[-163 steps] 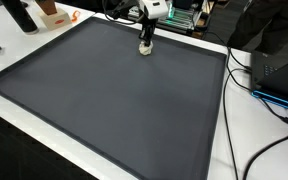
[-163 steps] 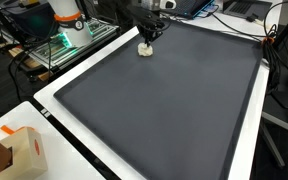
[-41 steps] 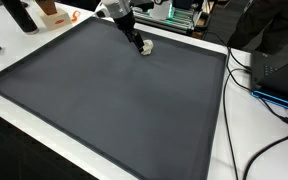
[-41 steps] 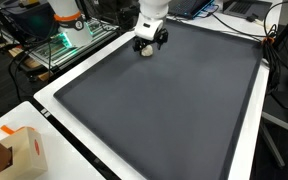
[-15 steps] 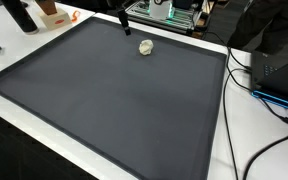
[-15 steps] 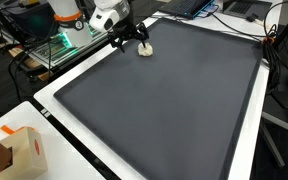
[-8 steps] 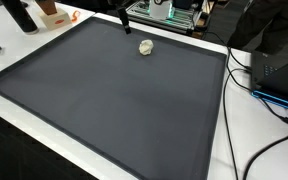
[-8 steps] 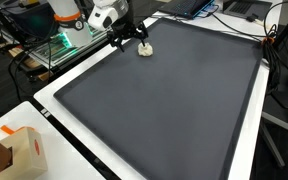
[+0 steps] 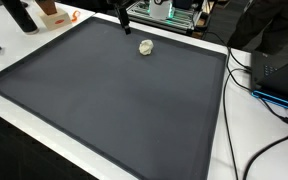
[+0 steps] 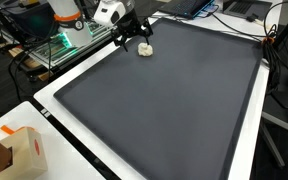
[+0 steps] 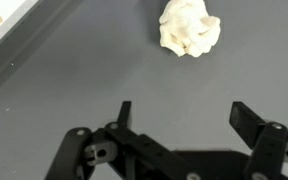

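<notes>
A small white crumpled lump (image 9: 146, 46) (image 10: 144, 49) lies near the far edge of a large dark grey mat (image 9: 114, 105) (image 10: 179, 100). In the wrist view the lump (image 11: 189, 28) sits ahead of my gripper (image 11: 184, 110), apart from it. The black fingers (image 11: 246, 115) stand wide with only bare mat between them, so the gripper is open and holds nothing. In both exterior views the gripper (image 9: 123, 17) (image 10: 132, 38) hovers just beside the lump, close to the mat's edge.
A white border (image 10: 74, 85) frames the mat. An orange and white box (image 10: 19, 150) stands at a near corner. A black bottle (image 9: 21, 15) and an orange item (image 9: 52, 12) sit off the mat. Cables (image 9: 269, 100) and green-lit equipment (image 10: 62, 42) flank it.
The gripper has risen, moved away from the lump and opened. The lump has not moved.
</notes>
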Tool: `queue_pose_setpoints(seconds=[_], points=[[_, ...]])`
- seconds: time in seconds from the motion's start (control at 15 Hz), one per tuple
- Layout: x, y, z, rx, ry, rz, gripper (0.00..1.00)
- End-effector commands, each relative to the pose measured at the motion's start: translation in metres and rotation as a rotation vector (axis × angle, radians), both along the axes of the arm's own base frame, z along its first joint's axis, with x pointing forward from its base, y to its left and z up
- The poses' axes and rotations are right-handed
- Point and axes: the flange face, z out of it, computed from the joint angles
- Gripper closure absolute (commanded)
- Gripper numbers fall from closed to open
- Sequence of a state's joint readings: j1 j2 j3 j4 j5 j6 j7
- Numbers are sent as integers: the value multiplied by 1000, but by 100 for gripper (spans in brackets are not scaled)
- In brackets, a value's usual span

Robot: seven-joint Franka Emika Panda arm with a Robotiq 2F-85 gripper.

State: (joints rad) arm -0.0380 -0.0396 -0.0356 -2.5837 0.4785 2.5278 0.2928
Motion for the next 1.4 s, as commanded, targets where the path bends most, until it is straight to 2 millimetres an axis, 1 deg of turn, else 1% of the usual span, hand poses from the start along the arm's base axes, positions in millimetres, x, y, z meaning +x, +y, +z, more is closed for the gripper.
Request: queue_pose_setpoints(seconds=[0.0, 0.33, 0.6, 1.0, 1.33], points=[[17, 15, 5, -64, -2, 105, 0], [36, 41, 16, -156, -13, 292, 0], [44, 63, 27, -201, -5, 422, 0], [40, 92, 49, -209, 71, 544, 0], [37, 107, 67, -229, 109, 617, 0]])
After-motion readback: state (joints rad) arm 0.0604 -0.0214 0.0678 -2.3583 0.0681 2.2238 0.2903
